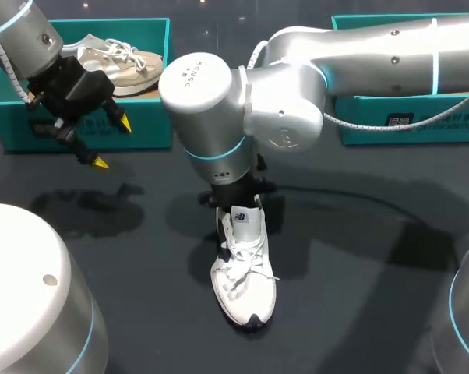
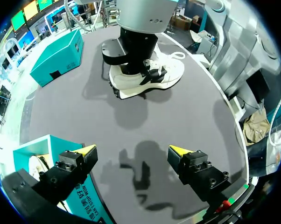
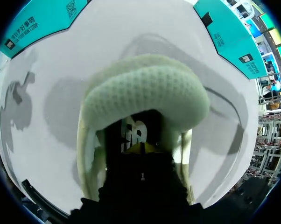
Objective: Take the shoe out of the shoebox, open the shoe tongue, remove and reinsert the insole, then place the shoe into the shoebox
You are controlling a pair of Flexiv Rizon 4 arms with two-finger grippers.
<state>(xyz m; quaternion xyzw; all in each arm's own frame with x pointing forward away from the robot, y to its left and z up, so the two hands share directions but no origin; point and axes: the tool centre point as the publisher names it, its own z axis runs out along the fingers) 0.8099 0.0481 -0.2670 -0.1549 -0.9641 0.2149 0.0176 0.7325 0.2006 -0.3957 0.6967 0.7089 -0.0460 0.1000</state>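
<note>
the white shoe [image 1: 244, 274] stands upright on the dark surface [image 1: 375, 296], toe toward my side, outside both teal boxes. my right arm [image 1: 297, 93] crosses over the middle, and its end is down in the shoe's mouth at the heel. from its wrist view i look past the padded heel collar [image 3: 145, 88] into a dark interior. the right jaws are shut, but i cannot tell whether anything thin is between them, and i cannot make out the insole itself. the tongue [image 1: 248, 218] stands up off the laces, so i judge the opening step is done and the insole work is the step in hand.

to do it well, i'd want the grip on the insole's heel edge alone, not on the lining or the collar. any pull should run up and back along the shoe's length rather than sideways. nothing pins the shoe, so it could tip or drag with the arm.

my left arm [image 1: 32, 39] hangs well apart from the shoe, by the left shoebox [image 1: 141, 134], which holds a beige shoe [image 1: 121, 62]. its jaws are wide and empty. i judge they'd serve better at the toe, steadying the shoe. the other shoebox [image 1: 421, 128] sits at the far right.
</note>
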